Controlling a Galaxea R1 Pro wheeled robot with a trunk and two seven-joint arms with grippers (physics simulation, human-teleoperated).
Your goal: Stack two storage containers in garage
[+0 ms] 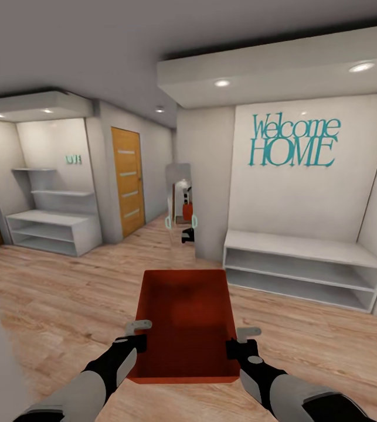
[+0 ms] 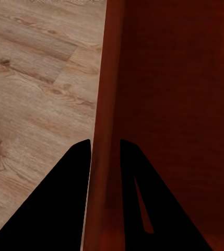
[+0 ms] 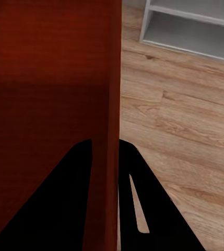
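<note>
The storage container [image 1: 187,319] hangs in front of me above the wood floor [image 1: 65,293], because my left gripper [image 1: 136,333] and right gripper [image 1: 242,341] are each clamped on one side wall, keeping it level for driving.

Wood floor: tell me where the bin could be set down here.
Bare planks lie ahead of the storage container, between the low white bench under the Welcome HOME sign and the white shelf unit by the wooden door. It narrows at the mirror. Left gripper and right gripper clamp the side walls.
</note>
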